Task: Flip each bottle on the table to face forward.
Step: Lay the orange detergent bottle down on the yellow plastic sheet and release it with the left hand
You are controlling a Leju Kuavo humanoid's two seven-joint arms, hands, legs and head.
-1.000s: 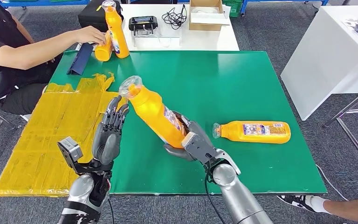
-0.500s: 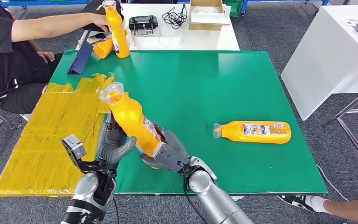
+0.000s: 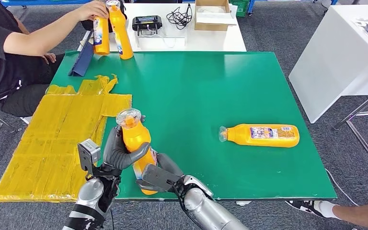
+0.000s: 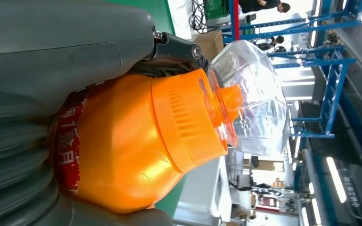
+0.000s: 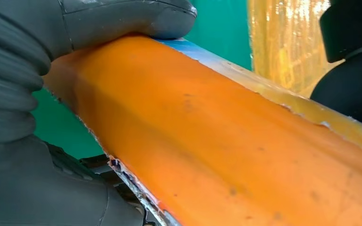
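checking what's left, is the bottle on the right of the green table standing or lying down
Lying down: the bottle rests on its side on the green table, cap toward the robot's left.

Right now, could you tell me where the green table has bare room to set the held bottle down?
The middle of the table, between the lying bottle and the yellow sheet, is bare. The far left corner is crowded by the person's bottles.

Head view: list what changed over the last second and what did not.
The held bottle came toward the robot at the table's near edge, rising from a steep tilt to nearly upright. The left hand, open beside it before, now grips it; the right hand still holds its base. The person stood a second bottle up. The lying bottle stayed put.
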